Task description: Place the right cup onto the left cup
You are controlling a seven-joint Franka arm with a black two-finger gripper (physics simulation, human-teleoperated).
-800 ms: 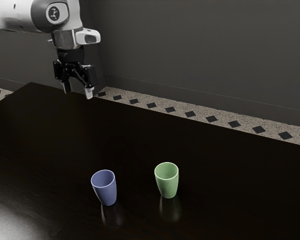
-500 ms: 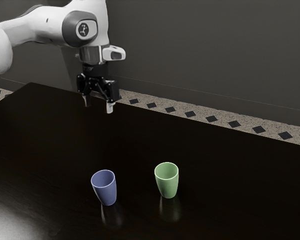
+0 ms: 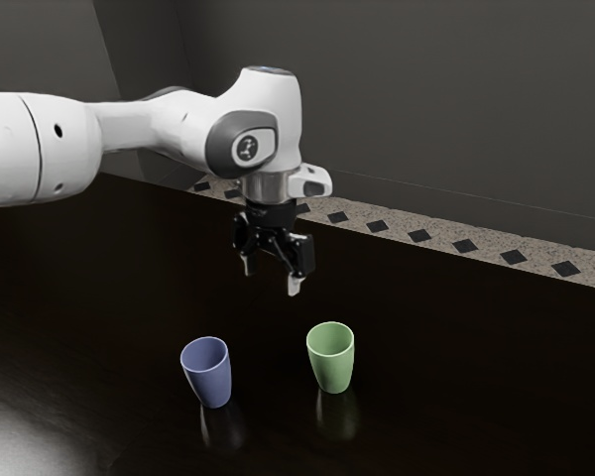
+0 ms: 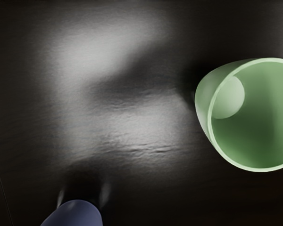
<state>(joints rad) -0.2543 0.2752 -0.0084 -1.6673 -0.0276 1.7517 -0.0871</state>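
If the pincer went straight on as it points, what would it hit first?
Probably the bare table: the pincer points down, and in the exterior view its line falls between the green cup and blue cup. Depth is unclear, so a cup's rim can't be ruled out.

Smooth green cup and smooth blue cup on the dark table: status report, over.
Black two-finger gripper open, empty, above the dark table. Green cup and blue cup upright, apart, unstacked. Nothing seen blocking either open mouth.

Smooth, tapered, plastic-looking blue cup: upright on dark glossy table, open mouth up. Smooth, tapered, plastic-looking light-green cup: likewise upright, apart, toward exterior view's right.
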